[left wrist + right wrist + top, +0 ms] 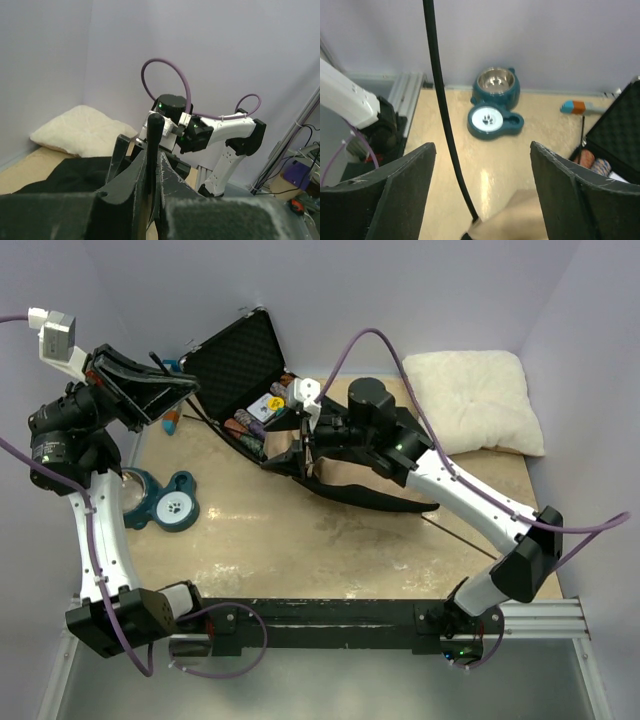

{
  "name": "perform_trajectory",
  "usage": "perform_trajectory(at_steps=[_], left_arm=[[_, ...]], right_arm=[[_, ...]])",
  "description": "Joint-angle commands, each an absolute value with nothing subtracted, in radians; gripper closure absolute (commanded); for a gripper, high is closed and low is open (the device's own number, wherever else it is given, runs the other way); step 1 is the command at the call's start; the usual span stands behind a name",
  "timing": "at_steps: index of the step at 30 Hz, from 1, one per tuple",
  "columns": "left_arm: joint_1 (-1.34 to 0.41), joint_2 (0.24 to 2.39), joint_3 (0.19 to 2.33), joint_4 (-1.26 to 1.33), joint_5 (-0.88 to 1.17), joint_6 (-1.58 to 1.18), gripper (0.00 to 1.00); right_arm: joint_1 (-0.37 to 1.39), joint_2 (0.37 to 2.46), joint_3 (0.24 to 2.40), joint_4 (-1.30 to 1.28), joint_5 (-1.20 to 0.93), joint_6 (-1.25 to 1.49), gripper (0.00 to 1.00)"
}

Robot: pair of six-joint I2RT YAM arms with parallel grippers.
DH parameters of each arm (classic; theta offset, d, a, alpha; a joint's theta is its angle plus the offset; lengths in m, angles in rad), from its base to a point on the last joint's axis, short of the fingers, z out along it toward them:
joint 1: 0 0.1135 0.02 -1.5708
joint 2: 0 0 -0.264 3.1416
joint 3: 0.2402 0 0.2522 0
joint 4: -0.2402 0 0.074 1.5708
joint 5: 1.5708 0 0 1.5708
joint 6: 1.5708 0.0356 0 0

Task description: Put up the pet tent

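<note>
The pet tent point(352, 480) lies collapsed mid-table, tan canvas over a black floor panel. In the left wrist view its black panel point(65, 172) shows beyond the fingers. My left gripper point(183, 388) is raised at the back left and shut on a thin dark tent pole point(155, 131), whose rounded tip sticks up past the jaws. My right gripper point(298, 443) hovers over the tent's left end with its fingers wide open. The pole point(442, 115) runs between those fingers down to the tan fabric point(517, 220), touching neither finger.
A white pillow point(478, 400) lies at the back right. An open black case point(240, 360) of coloured chips stands at the back. A teal pet bowl point(165, 502) sits at the left, with a small orange and blue item point(172, 422) behind it.
</note>
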State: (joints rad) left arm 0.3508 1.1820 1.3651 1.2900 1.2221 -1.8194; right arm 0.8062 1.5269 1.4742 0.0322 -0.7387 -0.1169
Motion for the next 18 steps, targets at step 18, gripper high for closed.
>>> perform_trajectory(at_steps=[18], left_arm=[[0.345, 1.180, 1.434, 1.839, 1.342, -1.878, 1.00]], right_arm=[[0.649, 1.598, 1.719, -0.887, -0.562, -0.994, 0.19]])
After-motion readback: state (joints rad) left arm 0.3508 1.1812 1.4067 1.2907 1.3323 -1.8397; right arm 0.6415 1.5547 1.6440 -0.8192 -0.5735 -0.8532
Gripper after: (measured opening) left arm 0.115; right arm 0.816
